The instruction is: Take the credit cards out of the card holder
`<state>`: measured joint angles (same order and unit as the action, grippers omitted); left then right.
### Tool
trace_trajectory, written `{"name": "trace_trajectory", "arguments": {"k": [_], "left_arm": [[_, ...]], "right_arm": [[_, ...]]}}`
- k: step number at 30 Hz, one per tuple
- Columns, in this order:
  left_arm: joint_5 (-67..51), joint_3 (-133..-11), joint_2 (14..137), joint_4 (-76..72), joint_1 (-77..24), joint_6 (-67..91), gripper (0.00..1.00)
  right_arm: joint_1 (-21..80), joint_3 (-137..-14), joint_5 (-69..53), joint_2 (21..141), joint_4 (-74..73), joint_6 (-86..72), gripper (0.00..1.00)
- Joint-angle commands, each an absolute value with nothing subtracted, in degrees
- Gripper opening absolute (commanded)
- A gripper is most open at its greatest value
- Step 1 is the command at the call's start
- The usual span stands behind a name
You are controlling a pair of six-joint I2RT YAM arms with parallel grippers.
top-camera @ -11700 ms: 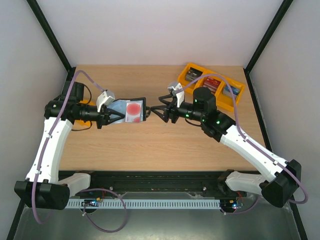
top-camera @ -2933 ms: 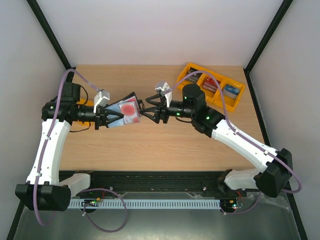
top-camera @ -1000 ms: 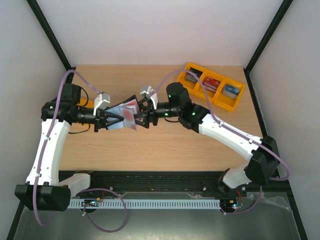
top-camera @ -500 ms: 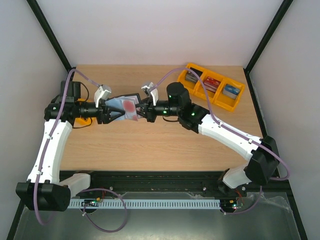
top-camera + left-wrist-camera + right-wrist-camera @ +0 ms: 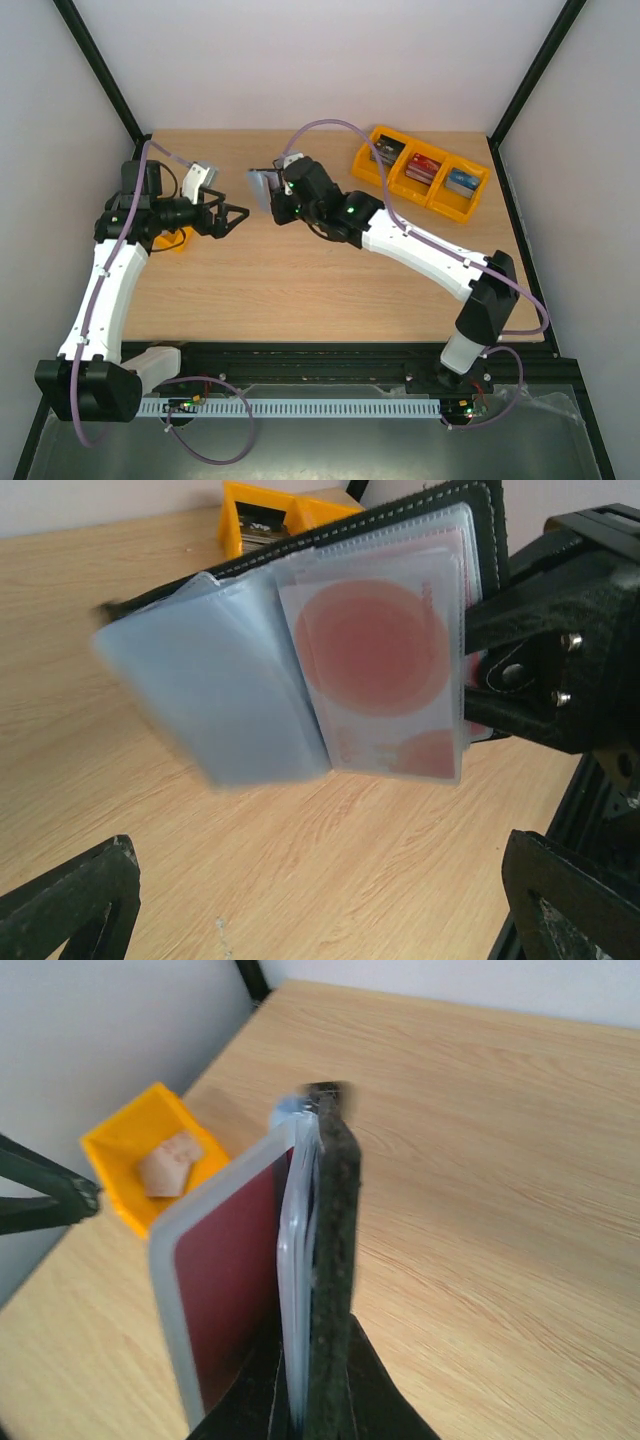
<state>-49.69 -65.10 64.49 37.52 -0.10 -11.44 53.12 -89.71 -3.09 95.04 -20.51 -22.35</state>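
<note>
Left gripper (image 5: 236, 217) spread wide, right gripper (image 5: 276, 197) clamped tight, arms reaching toward each other.

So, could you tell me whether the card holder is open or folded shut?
Open: the card holder shows its clear pockets fanned out, a red-blotched card inside one, while the right gripper pinches its edge.

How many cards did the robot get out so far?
Done: the holder is open, but the cards sit inside its clear pockets; none looks out yet. In hand: the right tool pinches the holder above the table; the left tool is open and empty. Left: pull the cards out.
</note>
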Motion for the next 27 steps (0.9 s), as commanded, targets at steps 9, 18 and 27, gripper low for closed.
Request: {"name": "trace_trajectory", "arguments": {"k": [9,18,27], "left_arm": [[-48.27,-64.0,64.59,34.86,0.18,-8.62,0.99],[-50.74,-64.17,63.42,36.18,2.04,-10.54,0.99],[-68.75,-64.7,63.55,40.01,2.05,-14.77,0.99]], "right_arm": [[55.64,-99.22,8.25,97.84,-33.21,-20.26,0.02],[51.66,-90.03,-17.09,88.53,-21.99,-10.49,0.02],[48.17,-78.93,-41.26,79.61,-10.12,-5.47,0.02]]}}
